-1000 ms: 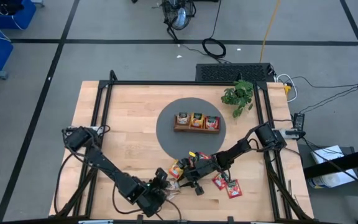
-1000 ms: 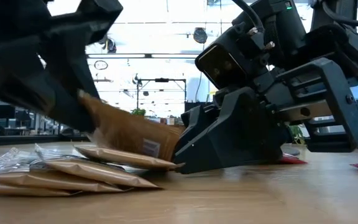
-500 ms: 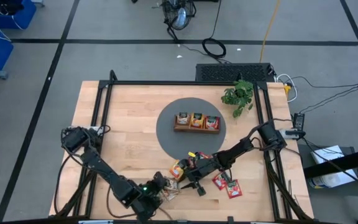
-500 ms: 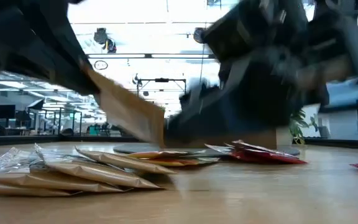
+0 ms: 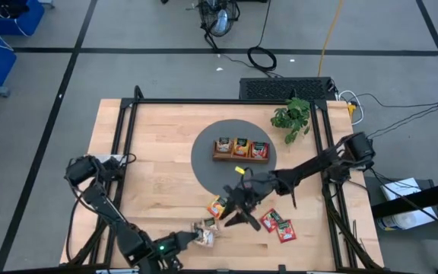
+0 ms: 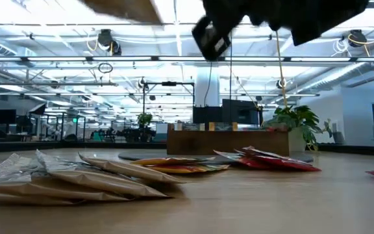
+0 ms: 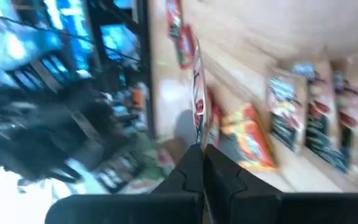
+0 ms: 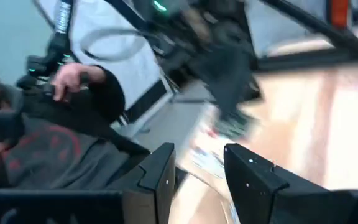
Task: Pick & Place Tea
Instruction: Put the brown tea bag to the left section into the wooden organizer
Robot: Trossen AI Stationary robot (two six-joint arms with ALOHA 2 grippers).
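My left gripper (image 7: 202, 155) is shut on a green-and-tan tea sachet (image 7: 197, 93), seen edge-on in its wrist view; it hovers near the table's front edge (image 5: 202, 237). The low view shows that sachet (image 6: 122, 8) high above the table. More green-and-tan sachets (image 6: 76, 179) lie flat in a pile below. An orange sachet (image 5: 217, 207) and two red ones (image 5: 278, 225) lie on the wood. My right gripper (image 8: 197, 168) is open with nothing in it, raised above the loose sachets (image 5: 230, 218). My left gripper pinches the sachet's near edge (image 7: 199, 142) between its two fingers. The sachet stands on edge in the hold and reaches straight out beyond the fingertips. It is lifted clear of the table and of the pile.
The brown three-compartment tray (image 5: 240, 157) with sachets in it sits on a grey round mat (image 5: 204, 164) at the middle. A leafy plant (image 5: 291, 118) stands at the far right. A person's hand (image 8: 73, 78) shows beyond the table's near edge.
My left gripper has risen from the pile with the sachet and rolled, so the sachet went from lying tilted on the pile to hanging well above the table. My right gripper has lifted straight up off the table, still open.
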